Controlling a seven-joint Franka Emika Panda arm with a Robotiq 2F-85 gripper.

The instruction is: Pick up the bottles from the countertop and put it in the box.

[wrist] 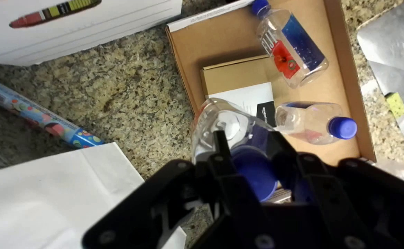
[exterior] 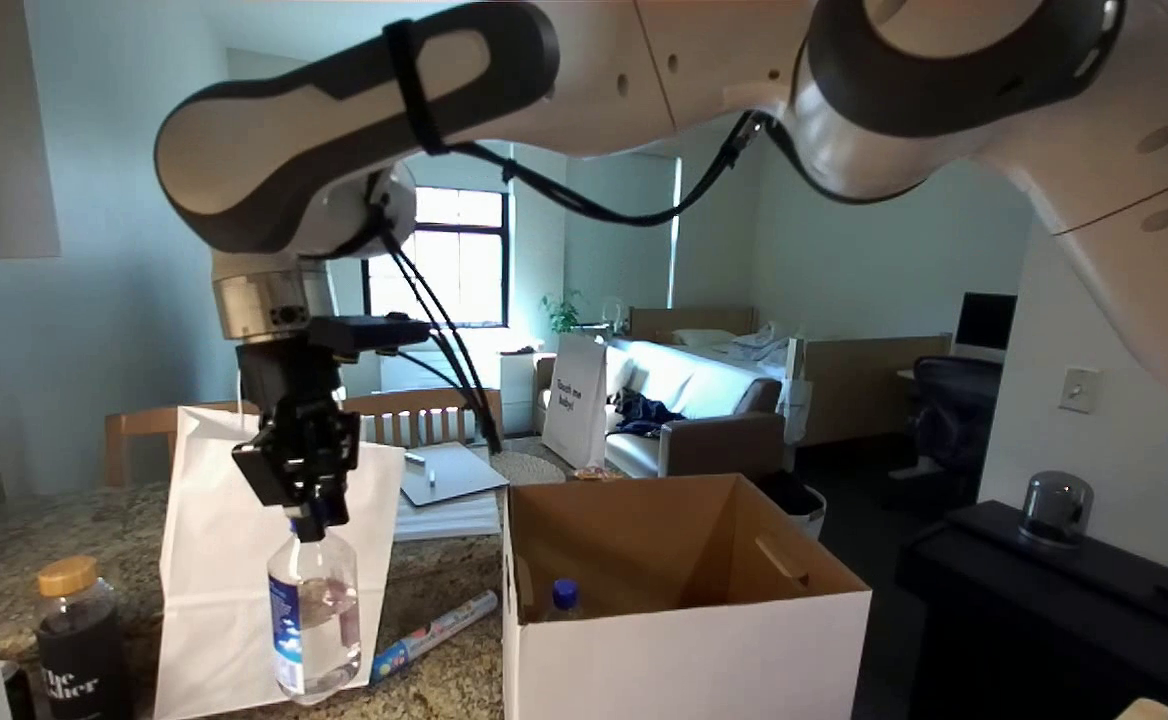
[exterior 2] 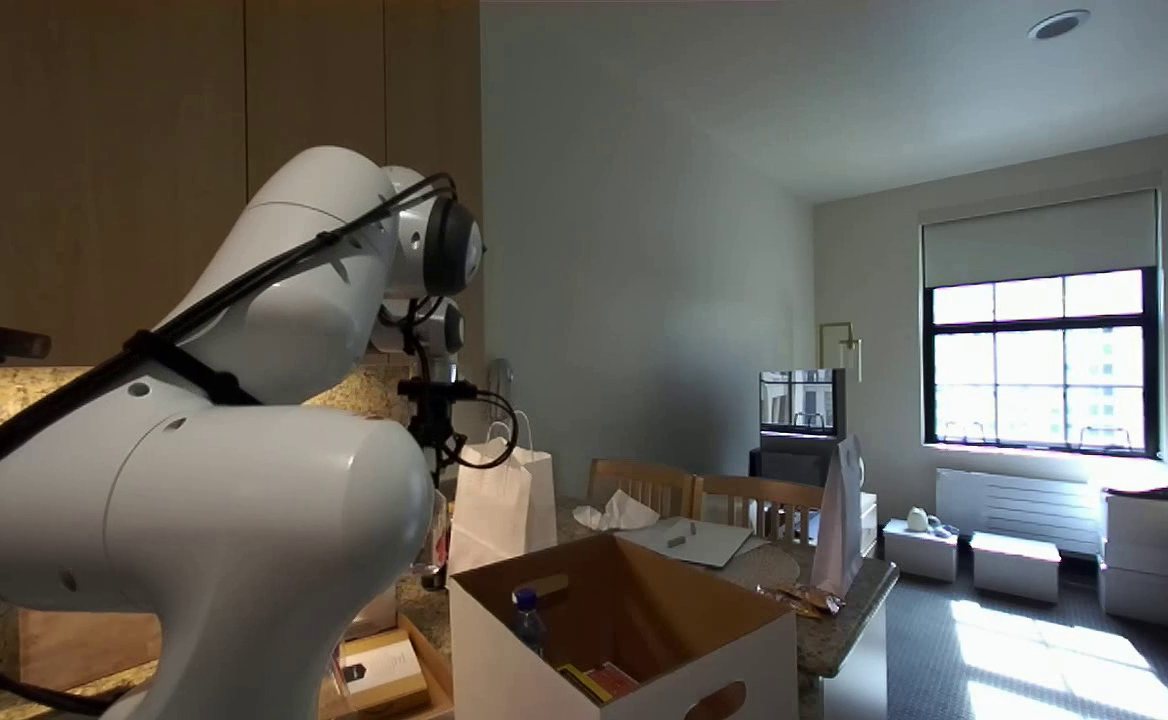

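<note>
While the bottle (exterior: 329,610) hangs nearly upright by its blue cap (wrist: 257,176), the gripper (exterior: 316,518) has its fingers drawn in, pinching right at that cap. Bottle shows in front of the white paper bag (exterior: 209,620), near the box (exterior: 684,660) but outside it; can't tell how far the base clears the surface. In the wrist view it overlaps the edge of a shallow cardboard tray (wrist: 219,38) holding a small carton (wrist: 236,77), a FIJI-labelled bottle (wrist: 292,48) on its side and another blue-capped bottle (wrist: 302,121). Inside the box: an upright bottle (exterior 2: 527,625), also blue-capped, and some yellow-and-red packaging (exterior 2: 612,680).

Surface: the countertop (wrist: 132,97) is speckled brown-grey stone. Blue printed tube (wrist: 43,116) lies on it between bag and box; lidded jar (exterior: 81,640) stands near the bag. Farther along: flat pale panel (exterior 2: 709,550), crumpled white tissue (exterior 2: 624,512), round mat (exterior: 527,468), second white bag (exterior: 572,405) with black lettering.

Room: wooden chairs (exterior 2: 759,487) just beyond the counter, pale sofa (exterior: 724,445) with brown arms, dark-framed window (exterior 2: 1044,350) with its shade (exterior 2: 1039,245) partway down, white radiator (exterior 2: 1014,510) under it. Bright sun patches (exterior 2: 1024,640) on the dark carpet (exterior 2: 909,650). Wood-tone cabinet fronts (exterior 2: 364,100) behind the arm (exterior 2: 274,500), grey wall (exterior 2: 624,300) beside them. Black monitor (exterior: 984,320) at the back of the room.
</note>
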